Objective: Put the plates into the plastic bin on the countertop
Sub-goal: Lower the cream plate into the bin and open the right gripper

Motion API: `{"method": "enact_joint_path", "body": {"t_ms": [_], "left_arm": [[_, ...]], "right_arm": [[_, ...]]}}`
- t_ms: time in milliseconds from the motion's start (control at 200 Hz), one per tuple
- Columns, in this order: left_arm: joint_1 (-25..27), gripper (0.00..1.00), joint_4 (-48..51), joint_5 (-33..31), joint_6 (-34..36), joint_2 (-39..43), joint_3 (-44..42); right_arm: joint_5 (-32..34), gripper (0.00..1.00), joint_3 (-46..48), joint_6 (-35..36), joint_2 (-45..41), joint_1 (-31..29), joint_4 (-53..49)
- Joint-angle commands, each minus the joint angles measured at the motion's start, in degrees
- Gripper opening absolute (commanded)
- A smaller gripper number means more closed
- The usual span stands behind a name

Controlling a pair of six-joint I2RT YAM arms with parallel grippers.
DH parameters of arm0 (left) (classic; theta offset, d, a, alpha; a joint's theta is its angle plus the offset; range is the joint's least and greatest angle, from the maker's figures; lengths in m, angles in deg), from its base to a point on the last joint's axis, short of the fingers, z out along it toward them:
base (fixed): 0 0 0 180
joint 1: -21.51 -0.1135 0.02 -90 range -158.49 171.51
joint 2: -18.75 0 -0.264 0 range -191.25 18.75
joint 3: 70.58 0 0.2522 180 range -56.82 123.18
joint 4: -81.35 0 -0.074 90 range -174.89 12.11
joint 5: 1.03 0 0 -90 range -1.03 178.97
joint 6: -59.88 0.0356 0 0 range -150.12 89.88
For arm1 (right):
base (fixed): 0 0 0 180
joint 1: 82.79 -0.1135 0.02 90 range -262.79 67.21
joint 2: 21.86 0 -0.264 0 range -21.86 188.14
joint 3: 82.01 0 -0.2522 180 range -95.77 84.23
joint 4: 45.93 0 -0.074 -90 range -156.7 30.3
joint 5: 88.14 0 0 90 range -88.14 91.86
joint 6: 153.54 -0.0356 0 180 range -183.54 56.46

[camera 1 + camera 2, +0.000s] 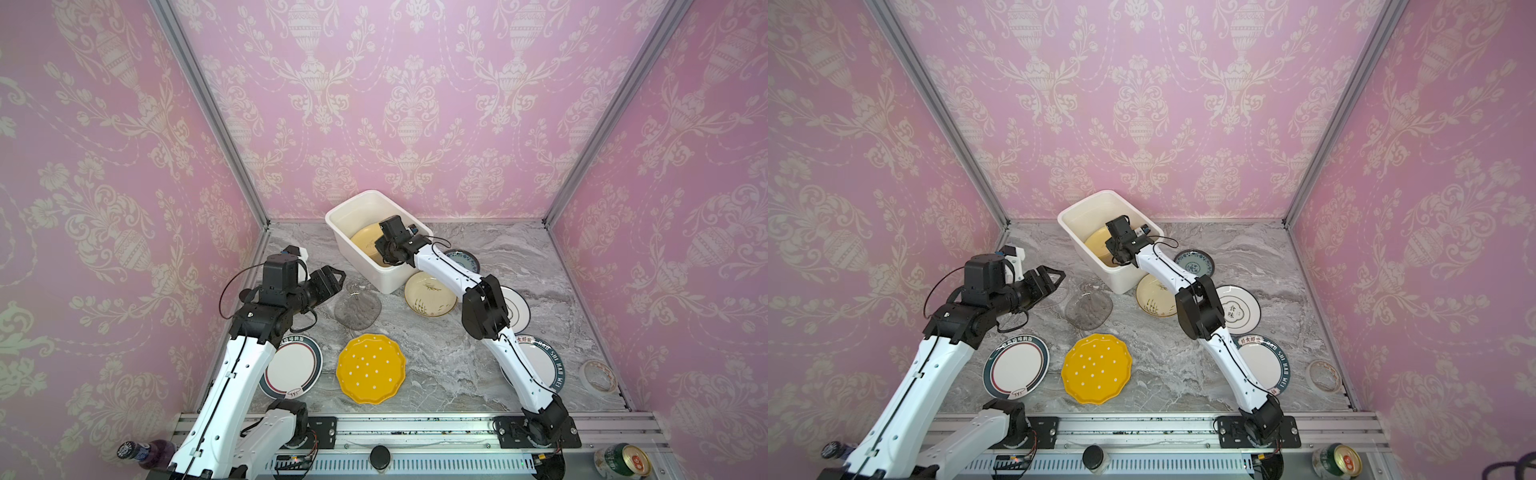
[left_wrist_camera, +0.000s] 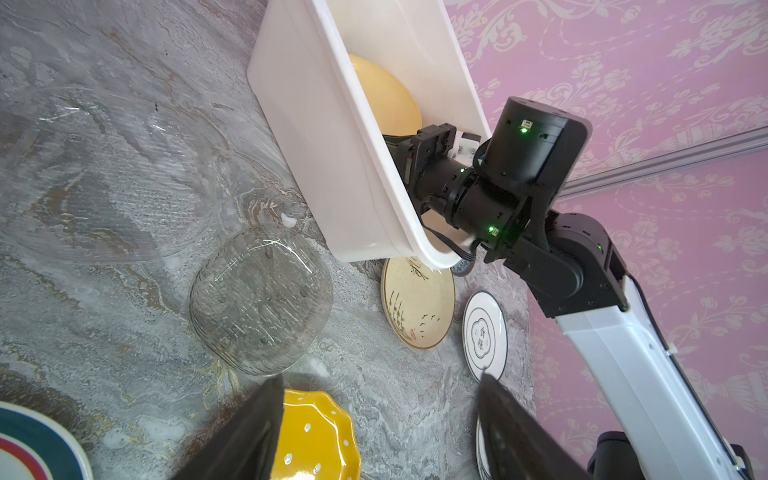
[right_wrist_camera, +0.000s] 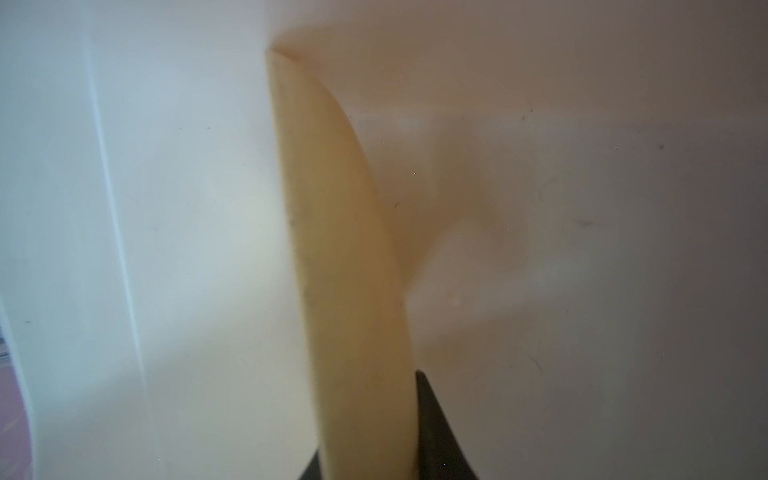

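The white plastic bin [image 1: 374,270] [image 1: 1096,270] stands at the back of the countertop [image 1: 436,353]. My right gripper [image 1: 388,255] [image 3: 370,415] reaches down into it, opening around the rim of the pale yellow plate [image 1: 363,241] [image 3: 345,249], which leans inside against the bin wall [image 3: 166,208]. My left gripper [image 1: 338,279] [image 2: 380,378] hangs open and empty above the counter, left of the clear glass plate [image 1: 357,309] [image 2: 262,299]. In front lies the yellow dotted plate [image 1: 371,368]. The cream plate [image 1: 430,297] touches the bin's front corner.
A small blue patterned plate [image 1: 465,259] lies right of the bin. White dark-rimmed plates lie at front left [image 1: 293,368], under the right arm [image 1: 517,309] and at front right [image 1: 540,361]. A tape roll [image 1: 598,376] sits by the right wall.
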Motion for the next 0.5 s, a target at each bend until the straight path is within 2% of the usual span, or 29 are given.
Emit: {"method": "enact_joint_path", "body": {"t_ms": [0,250,495], "left_arm": [[-0.7,0.75,1.0,1.1,1.1,0.6,-1.0],[-1.4,0.75,1.2,1.2,0.8,1.1,-2.0],[-2.5,0.76,1.4,1.3,1.3,0.9,-2.2]], "right_arm": [[-0.4,0.23,-2.1,2.3,1.0,-0.5,-1.4],[-1.4,0.28,-2.3,3.3,2.8,-0.4,-2.3],[-1.5,0.42,-2.8,3.5,3.9,-0.4,-2.6]]}}
